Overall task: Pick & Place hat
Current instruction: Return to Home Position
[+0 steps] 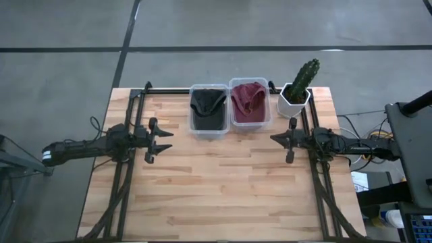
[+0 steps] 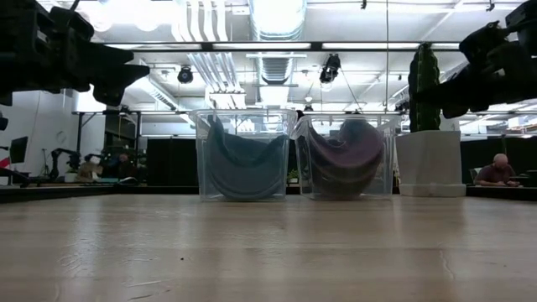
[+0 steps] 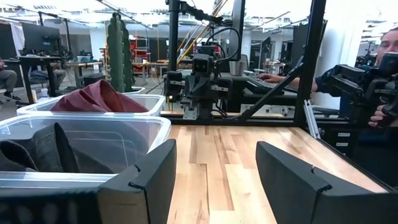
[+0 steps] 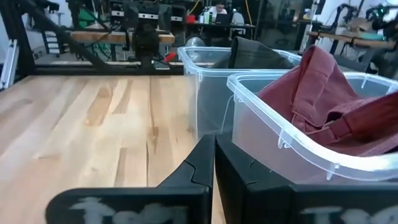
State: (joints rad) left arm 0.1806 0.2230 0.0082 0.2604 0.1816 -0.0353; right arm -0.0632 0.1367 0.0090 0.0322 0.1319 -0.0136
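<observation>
Showing plainly in wrist views, less so overhead: L tool point(image 3: 214, 149) half open, R tool point(image 4: 214, 146) pinched closed.

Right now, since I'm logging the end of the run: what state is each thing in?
Left bin: open, holds dark caps.
Right bin: open, holds red caps.
Potted cactus: upright, beside right bin.
Left gripper: open, empty.
Right gripper: shut, empty.
</observation>
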